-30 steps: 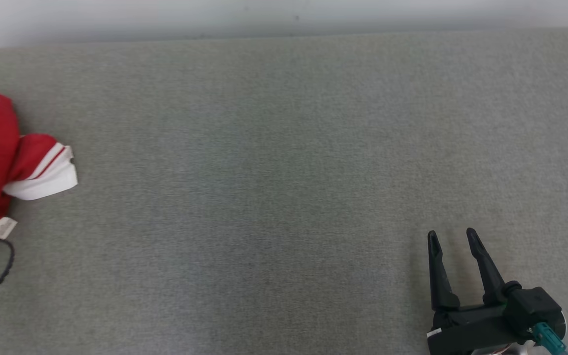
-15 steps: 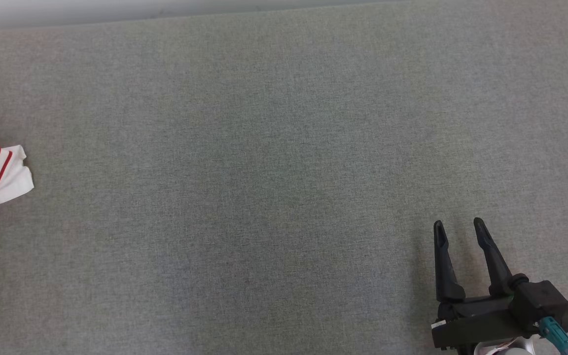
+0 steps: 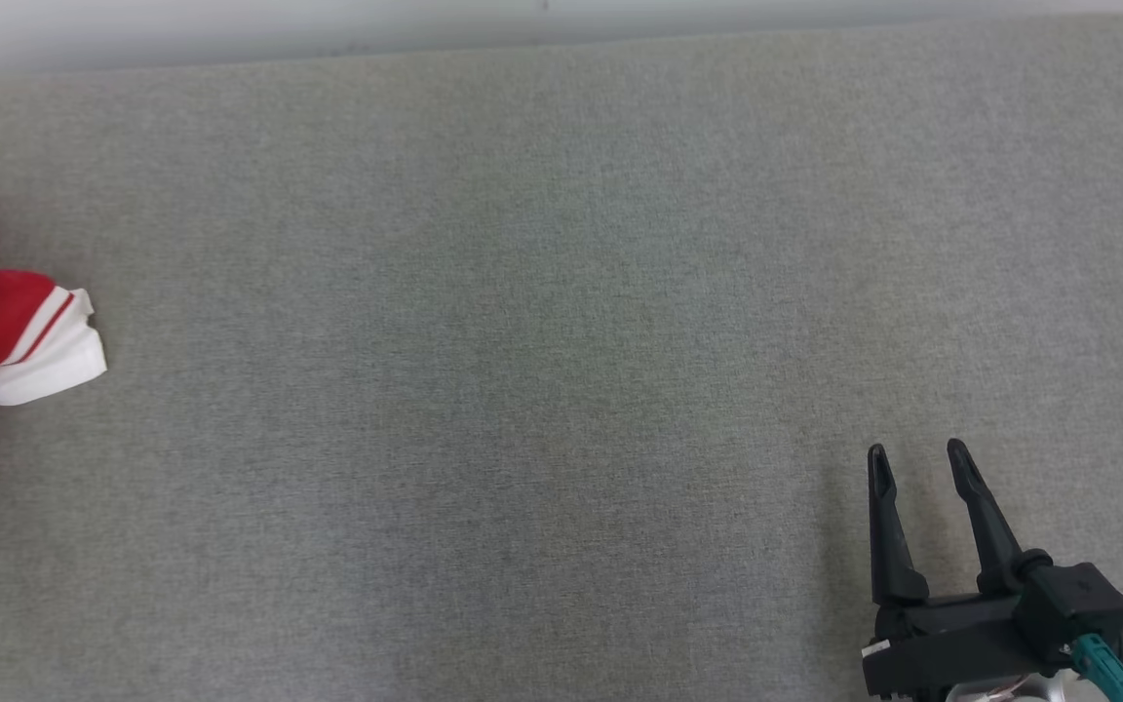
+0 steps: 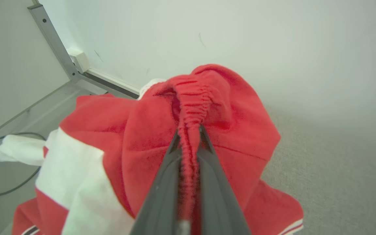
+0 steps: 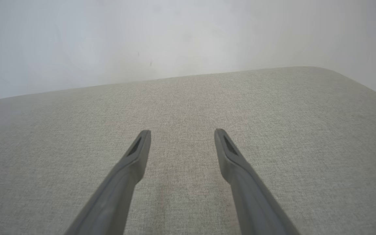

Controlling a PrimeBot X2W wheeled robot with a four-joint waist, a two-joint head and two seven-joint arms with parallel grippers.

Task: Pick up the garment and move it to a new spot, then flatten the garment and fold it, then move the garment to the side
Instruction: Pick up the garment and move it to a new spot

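Looking down on a table (image 3: 561, 292) covered edge to edge in grey-green woven cloth, flat and unwrinkled, with a rounded far right corner. Backed along the far edge by a plain pale wall (image 3: 230, 24), faintly scuffed. Off the table's left end, seen from the left wrist: a grey metal frame post (image 4: 52, 40) rising aslant, a pale grey surface below it, and a thin dark cable (image 4: 11, 191) looped across that surface.

At the table's far left edge, cut off by the side of the head view: the garment (image 3: 6, 336), bright red with broad white bands and thin red stripes, bunched rather than spread. From the left wrist, humped up in a crumpled mound, with a gathered elastic hem running down its crest. Pinched on that gathered hem: the left gripper (image 4: 189, 132), fingers drawn together with only the red cloth between them. Low at the near right, well apart from the garment: the right gripper (image 3: 917, 448), fingers spread wide above bare cloth.
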